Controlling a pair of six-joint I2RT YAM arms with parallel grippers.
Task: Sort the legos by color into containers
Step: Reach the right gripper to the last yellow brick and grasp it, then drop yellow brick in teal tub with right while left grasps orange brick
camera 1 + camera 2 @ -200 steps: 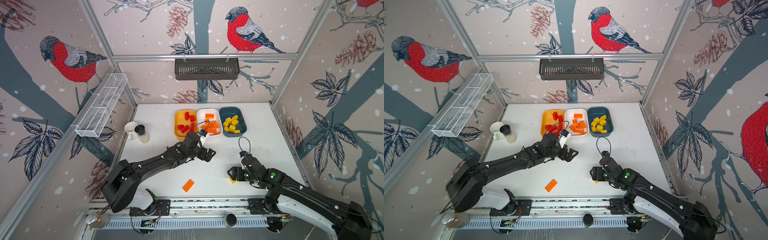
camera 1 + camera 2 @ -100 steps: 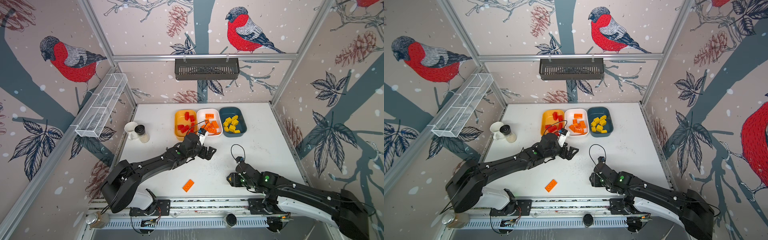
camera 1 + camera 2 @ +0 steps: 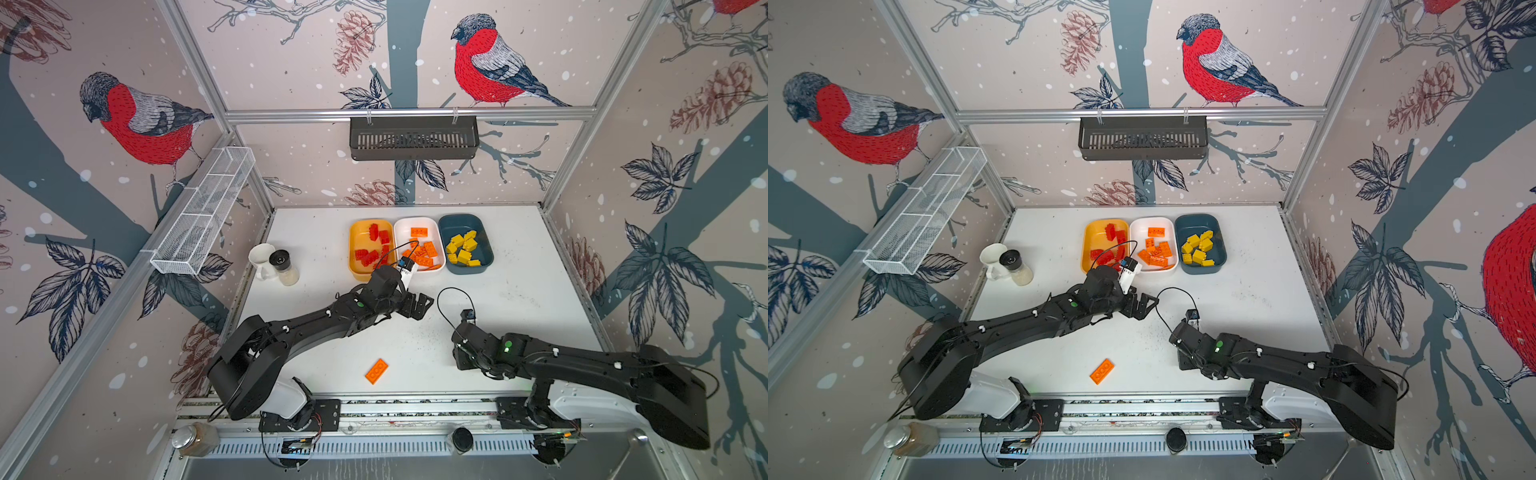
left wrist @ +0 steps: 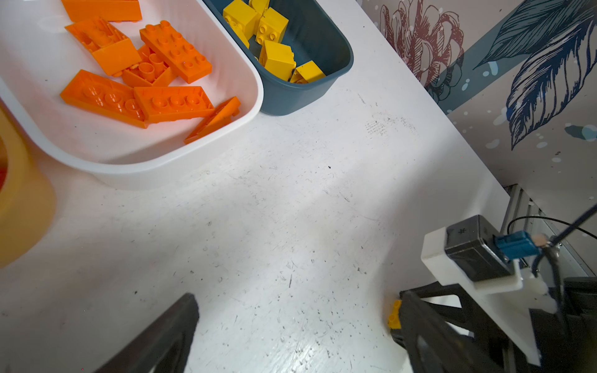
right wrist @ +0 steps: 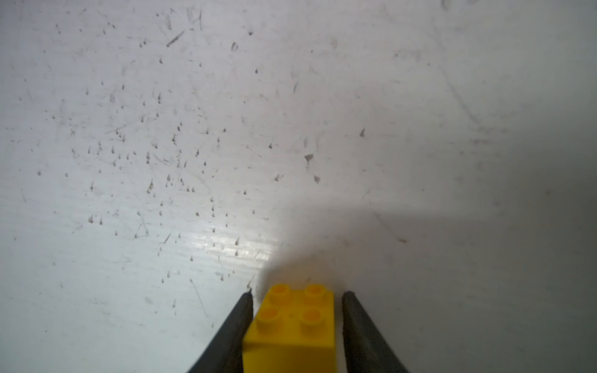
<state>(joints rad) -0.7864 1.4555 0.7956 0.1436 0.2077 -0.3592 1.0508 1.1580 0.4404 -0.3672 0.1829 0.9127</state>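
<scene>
1. The left gripper (image 3: 419, 305) is seen spread wide and empty at the centre of both top views, just below the near rims of the tubs. In the left wrist view its fingers (image 4: 168, 336) are set far apart, with only bare table (image 4: 274, 226) between them.
2. A loose orange plate (image 3: 377, 371) is found lying flat on the table at lower centre. It is well apart from both grippers, below and to the left of the left one.
3. Three tubs are ranged side by side at upper centre. Red bricks (image 3: 368, 254) are held in the yellow-orange tub (image 3: 360, 235), orange plates (image 3: 424, 251) in the white tub (image 3: 405, 232), and yellow bricks (image 3: 463, 249) in the teal tub (image 3: 482, 232).
4. The right gripper (image 5: 296, 295) is placed right of centre in both top views, pointed down at the table. In the right wrist view a yellow brick (image 5: 290, 336) is seen studs-up between its fingers. One pad is laid against the brick and a thin strip of table is seen at the other, so a firm grasp cannot be confirmed.
5. In both top views the right gripper's fingertips and the yellow brick are covered by the arm's own wrist (image 3: 473, 353). In the left wrist view only a sliver of that brick is shown beside a dark finger, and the yellow-orange tub is cut off by the frame edge. In the right wrist view the brick's lower part is cut off too.
</scene>
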